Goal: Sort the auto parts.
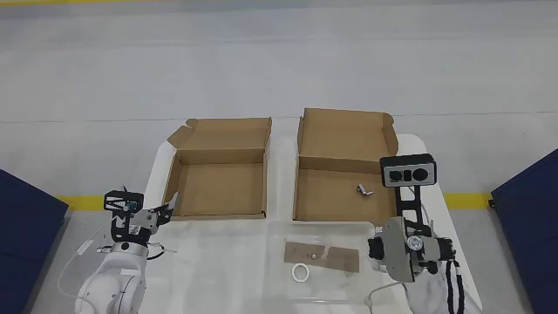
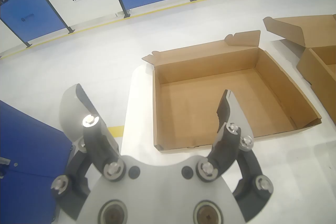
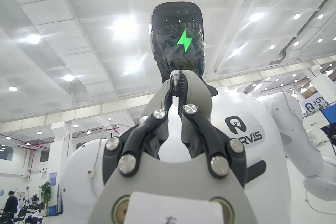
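Note:
My right gripper (image 3: 176, 80) points up, away from the table, and is shut on a small threaded metal bolt (image 3: 175, 77) at its fingertips. In the top view that arm's wrist (image 1: 404, 251) hangs over the table's front right corner. My left gripper (image 2: 152, 92) stands open with nothing in it, just off the near left corner of the left cardboard box (image 2: 278, 83), which holds nothing. In the top view the left gripper (image 1: 164, 212) is at the table's left edge. The right cardboard box (image 1: 307, 183) holds one small metal part (image 1: 364, 189).
A clear tray (image 1: 279, 227) at the table's front holds a flat cardboard piece (image 1: 323, 255) and a white ring (image 1: 301, 271). Both boxes have their lids folded back. Blue partitions stand beside the table on both sides.

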